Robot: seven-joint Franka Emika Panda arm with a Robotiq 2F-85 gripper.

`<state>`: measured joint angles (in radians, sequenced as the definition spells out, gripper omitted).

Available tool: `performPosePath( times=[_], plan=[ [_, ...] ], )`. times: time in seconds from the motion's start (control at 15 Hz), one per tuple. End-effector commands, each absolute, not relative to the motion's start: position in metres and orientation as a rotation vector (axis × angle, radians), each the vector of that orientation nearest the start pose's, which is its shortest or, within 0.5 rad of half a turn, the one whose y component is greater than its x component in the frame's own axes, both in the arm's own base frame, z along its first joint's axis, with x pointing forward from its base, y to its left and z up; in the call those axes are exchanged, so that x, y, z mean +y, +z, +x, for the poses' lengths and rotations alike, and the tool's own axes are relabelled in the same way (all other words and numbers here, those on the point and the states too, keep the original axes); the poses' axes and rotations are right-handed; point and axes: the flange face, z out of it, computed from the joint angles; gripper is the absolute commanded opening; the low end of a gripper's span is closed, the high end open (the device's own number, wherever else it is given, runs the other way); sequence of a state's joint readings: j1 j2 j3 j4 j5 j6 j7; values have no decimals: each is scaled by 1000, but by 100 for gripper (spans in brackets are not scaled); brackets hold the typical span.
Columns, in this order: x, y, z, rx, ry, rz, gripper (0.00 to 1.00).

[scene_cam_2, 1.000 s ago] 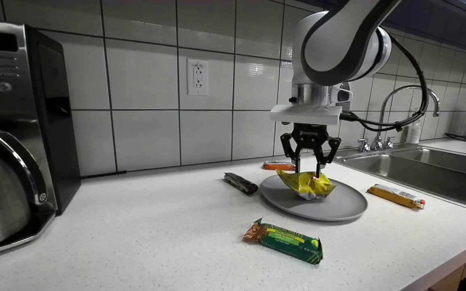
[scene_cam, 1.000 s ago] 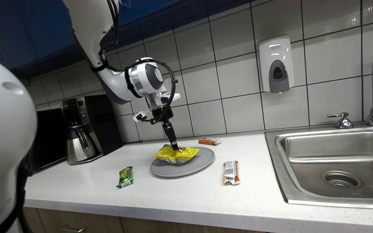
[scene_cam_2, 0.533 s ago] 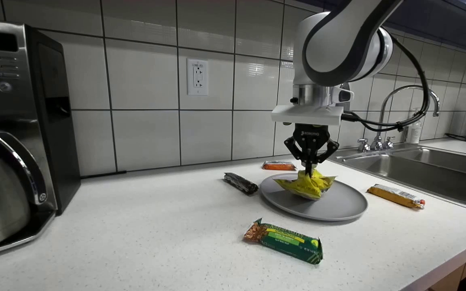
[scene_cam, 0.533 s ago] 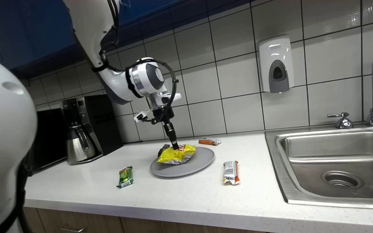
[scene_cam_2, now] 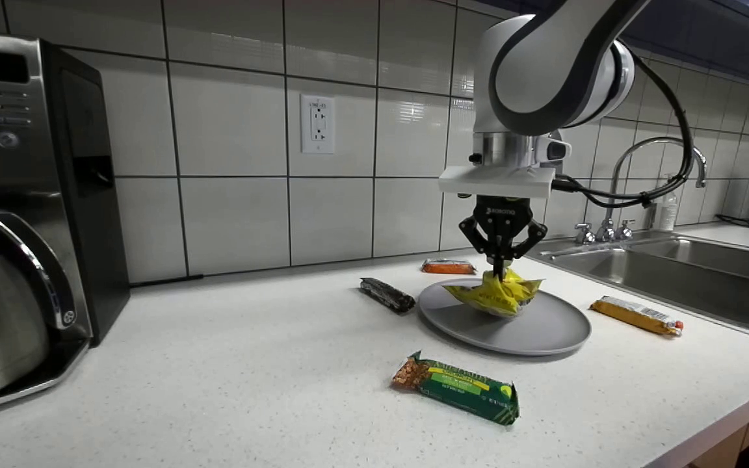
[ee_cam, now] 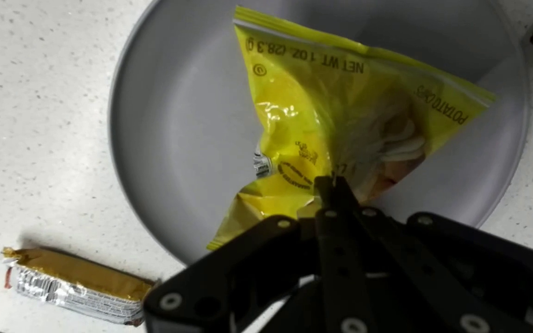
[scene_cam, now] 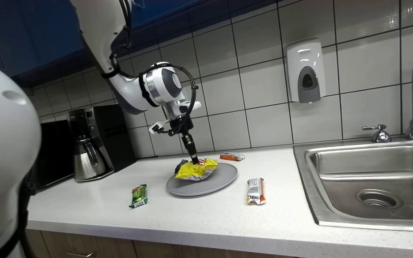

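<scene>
My gripper (ee_cam: pixel 334 182) is shut on a yellow potato chip bag (ee_cam: pixel 280 92), pinching its crumpled middle. In both exterior views the fingers point down over the bag (scene_cam_2: pixel 498 300), whose ends flare out to either side. Beneath it lies a round grey plate (scene_cam_2: pixel 543 331), with much of its surface bare in the wrist view. The bag is over the plate; whether its underside still touches the plate I cannot tell. The stretch between the fingertips is folded tight and mostly hidden by them.
Around the plate lie a green granola bar (scene_cam_2: pixel 465 393), a dark wrapped bar (scene_cam_2: pixel 387 296), an orange bar (scene_cam_2: pixel 448 266) and an orange-silver bar (scene_cam: pixel 256 191). A coffee maker (scene_cam: pixel 91 143) and a sink (scene_cam: pixel 364 172) flank the counter; a tiled wall (scene_cam_2: pixel 231 221) stands behind.
The gripper closed from a wider stance onto the bag, which bunched up between its fingers. Since then gripper and bag have risen slightly.
</scene>
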<state>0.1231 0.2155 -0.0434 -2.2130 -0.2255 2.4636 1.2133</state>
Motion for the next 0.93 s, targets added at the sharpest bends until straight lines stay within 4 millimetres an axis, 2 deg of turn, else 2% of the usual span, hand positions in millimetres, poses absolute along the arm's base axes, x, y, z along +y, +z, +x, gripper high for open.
performPosePath(
  times=[0.0,0.33,0.6,0.67,0.87],
  plan=[
    [33,310,550,1557,-231,-2855,0],
    [-2,325,555,1652,-272,-2810,0],
    [-43,332,558,1770,-305,-2760,0],
    [-54,342,556,1802,-320,-2748,0],
    [-85,353,559,1877,-352,-2721,0]
  ],
)
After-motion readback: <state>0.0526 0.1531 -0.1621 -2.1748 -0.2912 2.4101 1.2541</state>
